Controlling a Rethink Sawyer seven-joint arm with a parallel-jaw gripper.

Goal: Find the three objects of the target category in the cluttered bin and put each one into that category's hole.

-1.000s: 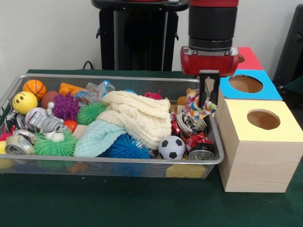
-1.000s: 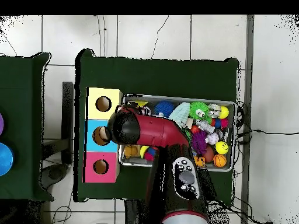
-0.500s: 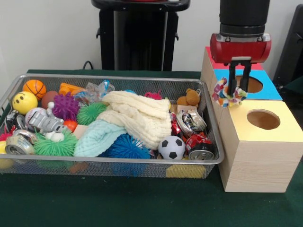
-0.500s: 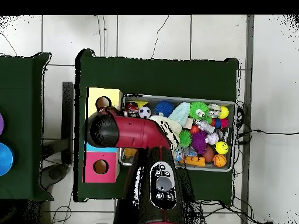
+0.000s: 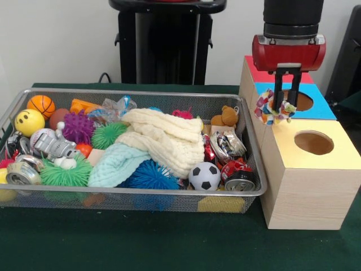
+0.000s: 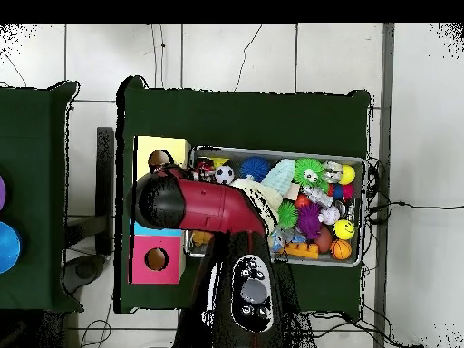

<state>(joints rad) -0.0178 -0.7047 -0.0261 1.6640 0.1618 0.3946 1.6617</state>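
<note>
My gripper hangs over the near-left edge of the blue-topped box, beside its round hole. It is shut on a crumpled multicoloured wrapper, which dangles left of the fingers. The yellow-topped box with its hole stands nearer the camera, and the red-topped box stands behind. The wire bin to the left holds crushed cans, balls and knitted cloth. In the overhead view the arm's red head covers the blue box and hides the gripper.
The bin holds a cream knit, a soccer ball, spiky balls, a small teddy bear, a basketball and a smiley ball. Overhead, the yellow box and pink-red box flank the arm.
The gripper has lifted the wrapper out of the bin's right end and carried it sideways over the blue box. In the last half second it only edged a little further.
</note>
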